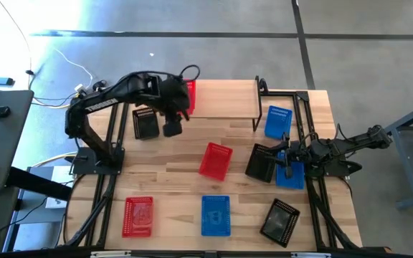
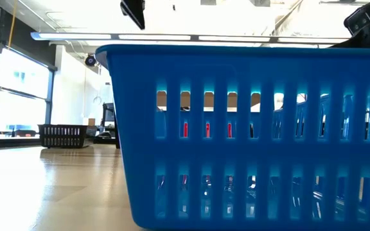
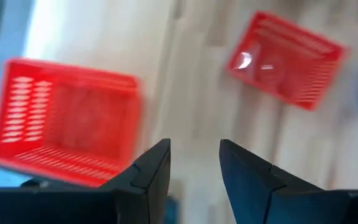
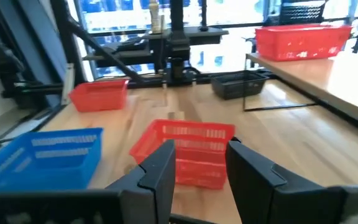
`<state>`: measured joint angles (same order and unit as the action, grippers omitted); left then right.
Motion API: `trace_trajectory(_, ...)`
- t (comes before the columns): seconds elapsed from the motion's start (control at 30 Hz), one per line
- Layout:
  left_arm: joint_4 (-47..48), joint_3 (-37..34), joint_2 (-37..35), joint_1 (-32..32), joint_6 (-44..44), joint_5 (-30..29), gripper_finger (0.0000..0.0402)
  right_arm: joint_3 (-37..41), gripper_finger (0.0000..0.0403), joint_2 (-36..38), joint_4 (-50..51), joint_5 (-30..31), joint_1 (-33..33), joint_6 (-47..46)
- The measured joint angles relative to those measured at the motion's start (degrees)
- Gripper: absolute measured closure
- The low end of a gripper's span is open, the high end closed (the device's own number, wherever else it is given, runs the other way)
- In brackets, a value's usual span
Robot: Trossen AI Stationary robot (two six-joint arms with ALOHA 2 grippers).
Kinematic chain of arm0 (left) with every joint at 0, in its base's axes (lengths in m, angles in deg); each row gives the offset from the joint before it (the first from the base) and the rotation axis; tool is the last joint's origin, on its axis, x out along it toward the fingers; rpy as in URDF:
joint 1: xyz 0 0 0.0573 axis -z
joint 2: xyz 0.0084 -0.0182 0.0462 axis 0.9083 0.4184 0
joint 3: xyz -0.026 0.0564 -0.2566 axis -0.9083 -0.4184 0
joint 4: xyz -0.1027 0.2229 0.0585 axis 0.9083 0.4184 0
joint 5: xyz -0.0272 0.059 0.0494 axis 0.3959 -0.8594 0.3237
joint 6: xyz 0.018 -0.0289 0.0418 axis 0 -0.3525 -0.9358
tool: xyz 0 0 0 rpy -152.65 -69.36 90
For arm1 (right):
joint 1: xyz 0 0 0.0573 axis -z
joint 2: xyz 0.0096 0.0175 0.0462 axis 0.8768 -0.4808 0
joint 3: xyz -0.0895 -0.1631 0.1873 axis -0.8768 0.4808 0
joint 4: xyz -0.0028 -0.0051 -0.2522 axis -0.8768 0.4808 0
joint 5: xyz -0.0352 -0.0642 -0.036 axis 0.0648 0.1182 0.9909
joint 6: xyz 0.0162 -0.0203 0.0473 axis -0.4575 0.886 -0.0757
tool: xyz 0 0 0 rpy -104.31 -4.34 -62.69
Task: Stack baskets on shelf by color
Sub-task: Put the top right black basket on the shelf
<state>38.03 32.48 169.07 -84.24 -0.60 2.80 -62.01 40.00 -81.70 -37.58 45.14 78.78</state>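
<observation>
High view shows the left gripper (image 1: 172, 129) hovering just off the shelf (image 1: 224, 97) by a red basket (image 1: 189, 97) on its left end, jaws apart and empty. The right gripper (image 1: 287, 159), jaws open and empty, sits between a black basket (image 1: 262, 162) and a blue basket (image 1: 290, 174) on the bench (image 1: 171, 186).

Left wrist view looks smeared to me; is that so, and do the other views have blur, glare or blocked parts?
Left wrist view: the red baskets are motion-smeared. Low view: a blue basket up close blocks most of the frame, with bright ceiling lights above. Right wrist view: the windows behind are blown out. High view: evenly lit, with pale glare on the floor.
</observation>
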Motion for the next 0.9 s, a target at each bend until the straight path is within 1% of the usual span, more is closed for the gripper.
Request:
trace_trajectory(0.13,0.0,0.0,-1.8,4.2,3.3,2.8,0.0274,0.0,0.0277,0.0,0.0,0.4,0.0,3.4)
trace_trajectory(0.2,-0.1,0.0,-2.5,6.3,5.7,3.6,0.0275,0.0,0.0277,0.0,0.0,0.4,0.0,3.6)
trace_trajectory(0.5,-3.2,-2.2,-4.8,15.0,16.2,3.6,0.0275,0.0,0.0277,0.0,-0.2,0.2,0.0,2.4)
trace_trajectory(0.7,-6.1,-5.6,-4.7,20.5,22.8,3.4,0.0275,0.0,0.0277,0.0,-3.2,-2.6,0.0,-11.9)
trace_trajectory(0.83,-9.2,-8.9,-4.7,24.1,26.9,3.4,0.0275,0.0,0.0277,0.0,-3.9,-2.6,0.0,-22.6)
trace_trajectory(0.9,-9.1,-10.0,-4.6,25.8,28.5,3.5,0.0275,0.0,0.0277,0.0,-3.9,-1.1,0.0,-26.7)
